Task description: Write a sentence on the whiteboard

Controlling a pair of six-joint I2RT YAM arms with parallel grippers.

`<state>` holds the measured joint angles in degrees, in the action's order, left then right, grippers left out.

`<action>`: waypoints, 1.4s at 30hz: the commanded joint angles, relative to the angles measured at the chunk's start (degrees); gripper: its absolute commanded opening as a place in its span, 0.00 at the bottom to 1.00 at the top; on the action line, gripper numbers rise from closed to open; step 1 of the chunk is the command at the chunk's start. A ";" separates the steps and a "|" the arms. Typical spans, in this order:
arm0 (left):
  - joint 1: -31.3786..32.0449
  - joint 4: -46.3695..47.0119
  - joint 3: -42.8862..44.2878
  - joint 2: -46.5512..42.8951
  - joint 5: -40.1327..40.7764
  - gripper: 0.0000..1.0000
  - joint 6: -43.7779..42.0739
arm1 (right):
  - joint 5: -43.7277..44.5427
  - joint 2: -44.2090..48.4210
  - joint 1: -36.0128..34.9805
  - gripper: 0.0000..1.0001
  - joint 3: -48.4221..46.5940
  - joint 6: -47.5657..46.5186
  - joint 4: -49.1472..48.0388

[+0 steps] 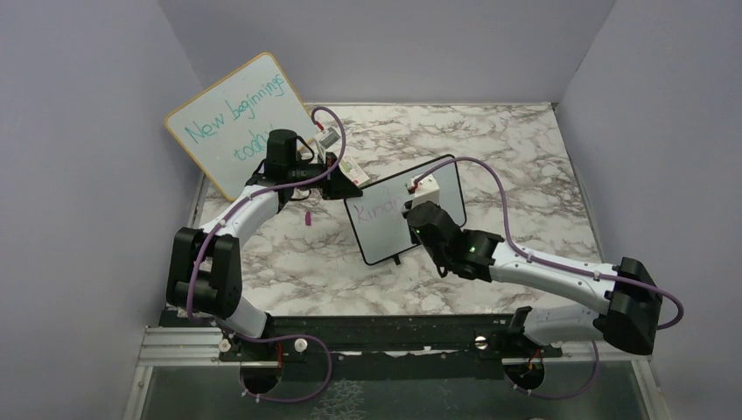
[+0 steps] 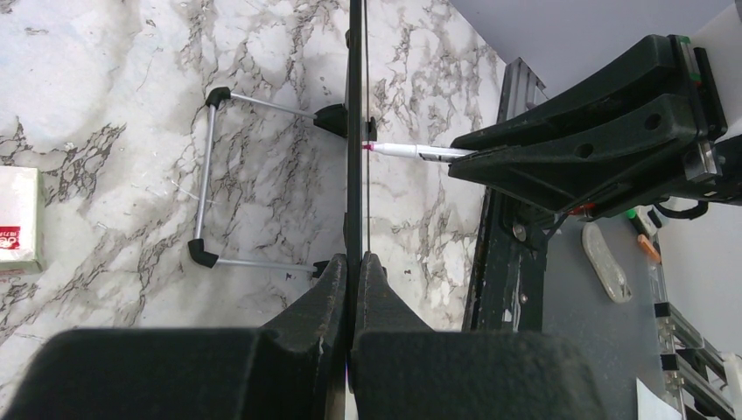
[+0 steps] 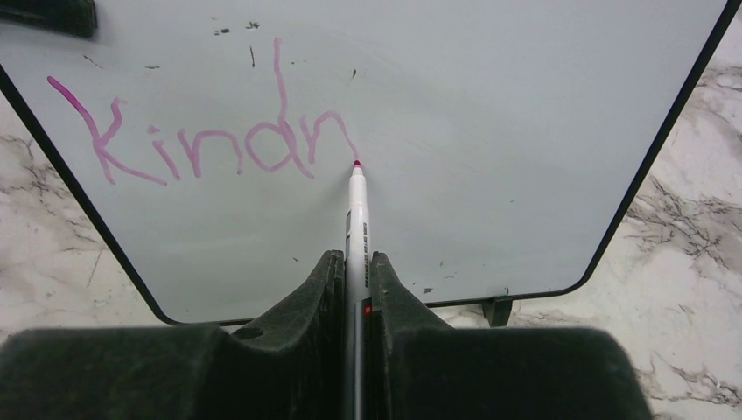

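The small black-framed whiteboard (image 1: 444, 187) stands upright mid-table; it fills the right wrist view (image 3: 490, 131) and shows edge-on in the left wrist view (image 2: 354, 131). The sentence (image 3: 201, 144) reads "Kindn" in pink on one line; it also shows in the top view (image 1: 378, 213). My left gripper (image 1: 337, 185) is shut on the board's left edge (image 2: 355, 262). My right gripper (image 1: 418, 214) is shut on a white marker (image 3: 357, 210), and its pink tip touches the board at the end of the last "n". The marker also shows in the left wrist view (image 2: 407, 150).
A larger wood-framed board (image 1: 232, 122) with teal writing leans at the back left. A small white box (image 1: 350, 168) lies behind the left gripper. A pink cap (image 1: 309, 217) lies on the marble table. The whiteboard's wire stand (image 2: 210, 175) rests behind it. Walls enclose three sides.
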<state>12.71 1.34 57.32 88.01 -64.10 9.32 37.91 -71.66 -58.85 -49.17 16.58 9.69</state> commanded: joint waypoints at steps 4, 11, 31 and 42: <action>0.65 -3.85 -0.37 2.04 0.42 0.00 -1.59 | -0.83 1.98 0.27 0.00 1.03 1.29 1.30; 0.65 -4.09 -0.32 2.08 0.58 0.00 -1.68 | 0.10 5.70 0.23 0.00 1.36 -0.75 -1.99; 0.65 -4.34 -0.24 2.15 0.46 0.00 -1.85 | -4.44 1.88 2.77 0.00 1.22 -1.29 -4.96; 0.65 -4.34 -0.18 2.34 0.21 0.00 -1.94 | -3.24 1.21 3.47 0.00 2.09 -0.68 -3.94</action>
<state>12.71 0.93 57.54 88.14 -64.10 9.17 34.39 -69.80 -55.90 -48.25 15.42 6.83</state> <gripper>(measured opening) 0.019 0.165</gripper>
